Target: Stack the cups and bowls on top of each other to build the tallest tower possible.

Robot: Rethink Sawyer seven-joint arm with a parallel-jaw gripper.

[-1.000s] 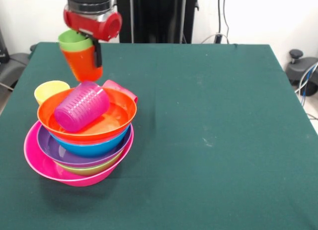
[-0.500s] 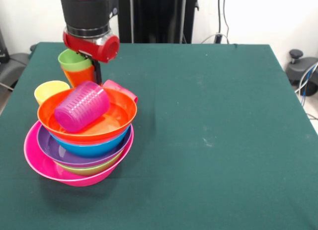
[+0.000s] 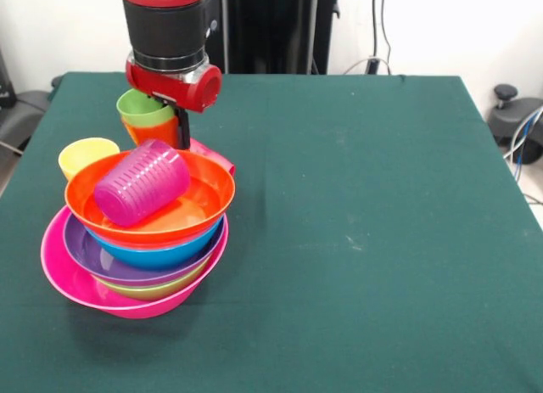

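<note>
Step in hand, by the look of it: bringing a nested pair of cups to the tower point(image 3: 140, 240). Green cup point(image 3: 144, 109) sat inside orange cup point(image 3: 157, 131), both upright and hanging just beyond the far rim of the orange bowl point(image 3: 199, 198), lower part hidden behind that rim. Pincer point(image 3: 180, 128) clenched on the pair's right wall, one dark finger showing outside it; the other finger could not be made out, so the width of opening could not be told.

Tower stood at the near left of the tabletop point(image 3: 365, 240): pink bowl point(image 3: 64, 278) as base, then green bowl point(image 3: 157, 289), purple bowl point(image 3: 89, 253), blue bowl point(image 3: 153, 255) and the orange one on top. Purple cup point(image 3: 142, 182) lay on its side inside the top bowl. Pink-red cup point(image 3: 212, 153) peeked past the far right rim. Yellow cup point(image 3: 82, 155) stood upright just beyond the tower on the left, not on it.

Next move, as judged: would call for carrying the pair over the top bowl and setting it down beside the tipped purple cup, gently, since the slanted bowls looked easily unsettled.
</note>
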